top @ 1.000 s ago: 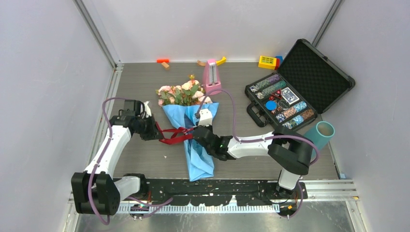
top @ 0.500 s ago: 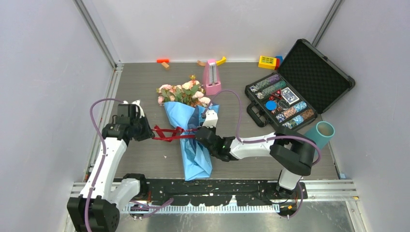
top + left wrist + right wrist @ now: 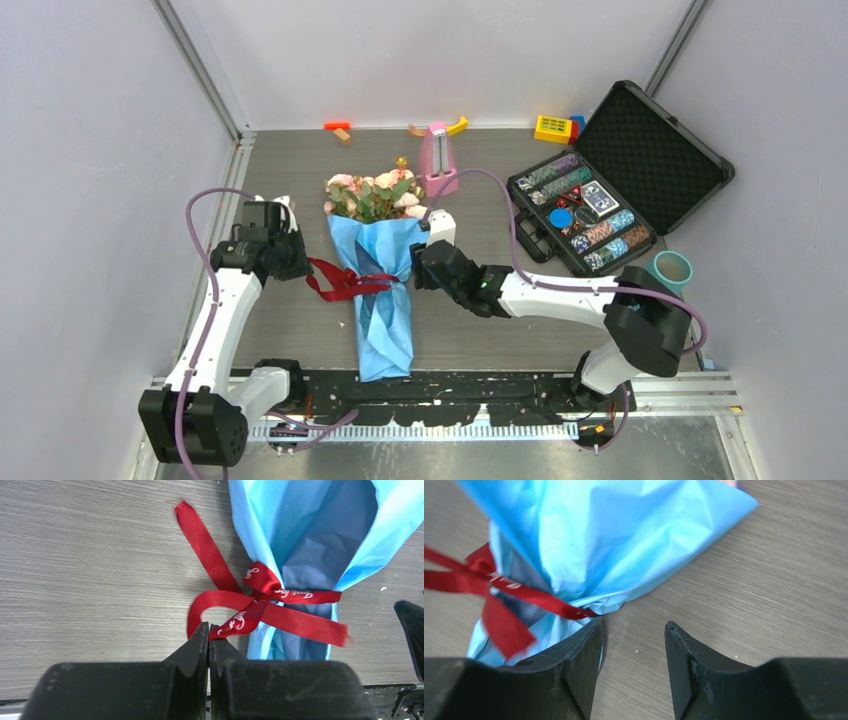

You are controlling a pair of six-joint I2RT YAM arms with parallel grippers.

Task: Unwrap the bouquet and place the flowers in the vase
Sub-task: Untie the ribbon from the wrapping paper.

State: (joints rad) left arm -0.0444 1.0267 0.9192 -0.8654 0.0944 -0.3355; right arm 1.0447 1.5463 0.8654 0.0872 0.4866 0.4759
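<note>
Gaping now, right hand (image 3: 634, 625) beside bouquet (image 3: 385, 255); left hand (image 3: 209, 628) apparently pinching ribbon (image 3: 207, 550).

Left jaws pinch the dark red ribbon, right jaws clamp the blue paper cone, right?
The right jaws stand open beside the blue paper cone, holding nothing, as the right wrist view shows. The left jaws do pinch the dark red ribbon.

White-shelled arms (image 3: 222, 315), black joints, black wedge-fingered left hand (image 3: 209, 630) and right hand (image 3: 634, 627), looping mauve cables (image 3: 189, 215).
</note>
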